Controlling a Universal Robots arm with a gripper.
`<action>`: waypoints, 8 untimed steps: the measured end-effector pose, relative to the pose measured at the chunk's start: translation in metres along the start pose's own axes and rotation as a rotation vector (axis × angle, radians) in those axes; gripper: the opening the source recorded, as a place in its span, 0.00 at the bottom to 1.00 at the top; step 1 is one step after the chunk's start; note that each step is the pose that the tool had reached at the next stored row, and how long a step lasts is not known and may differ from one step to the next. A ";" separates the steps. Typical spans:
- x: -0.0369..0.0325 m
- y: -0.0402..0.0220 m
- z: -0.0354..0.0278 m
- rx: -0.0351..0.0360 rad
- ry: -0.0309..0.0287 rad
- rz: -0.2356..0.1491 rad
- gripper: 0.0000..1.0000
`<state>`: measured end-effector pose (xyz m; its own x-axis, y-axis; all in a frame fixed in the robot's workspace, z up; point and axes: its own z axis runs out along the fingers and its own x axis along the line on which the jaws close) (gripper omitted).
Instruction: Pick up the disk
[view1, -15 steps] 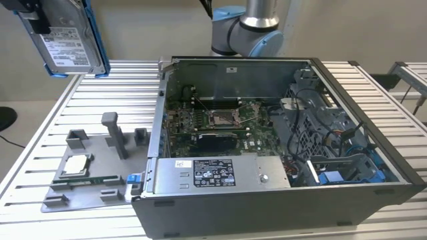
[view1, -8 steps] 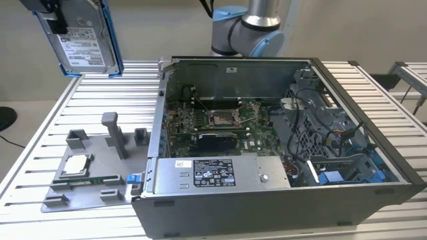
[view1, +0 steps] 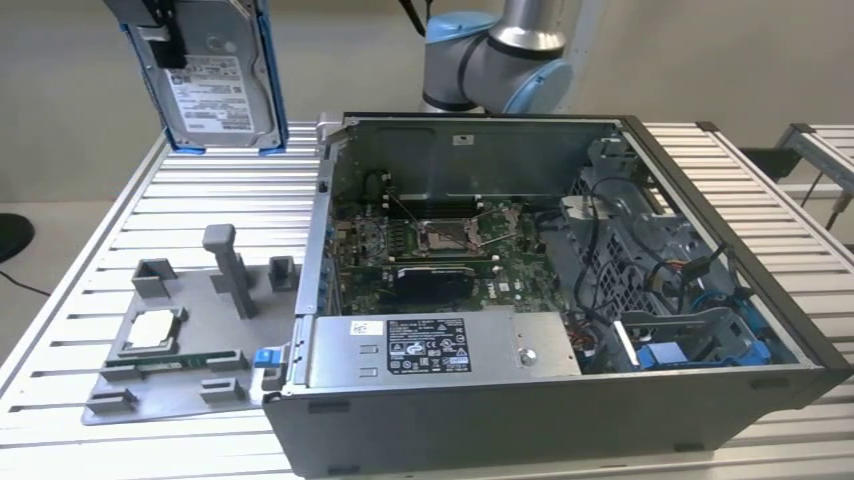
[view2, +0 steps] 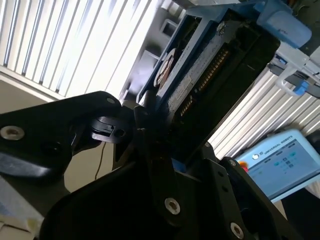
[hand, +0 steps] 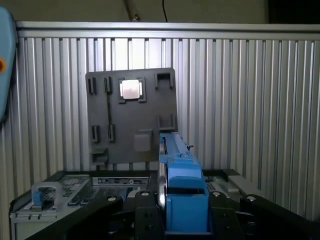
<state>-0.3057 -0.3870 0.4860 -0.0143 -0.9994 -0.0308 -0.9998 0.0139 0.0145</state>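
The disk hangs upright high above the slatted table's far corner on the exterior view's left, its white label facing the camera and blue rails along both long edges. My gripper is shut on its upper end, at the top edge of the exterior view. In the first wrist view the disk is seen edge-on, clamped between two black fingers. The second wrist view also has the disk edge-on, running away from the black fingers.
An open computer case takes up the middle and right of the table. A grey fixture plate with upright posts and a small square silver chip lies to its left. The arm's base stands behind the case.
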 end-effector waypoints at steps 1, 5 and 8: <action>0.0000 -0.0045 0.0000 0.0000 0.0000 0.000 0.00; -0.0003 -0.0230 -0.0002 0.0001 -0.0001 0.000 0.00; -0.0005 -0.0363 -0.0004 0.0000 0.0000 0.000 0.00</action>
<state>-0.2694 -0.3870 0.4859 -0.0144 -0.9994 -0.0308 -0.9998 0.0140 0.0145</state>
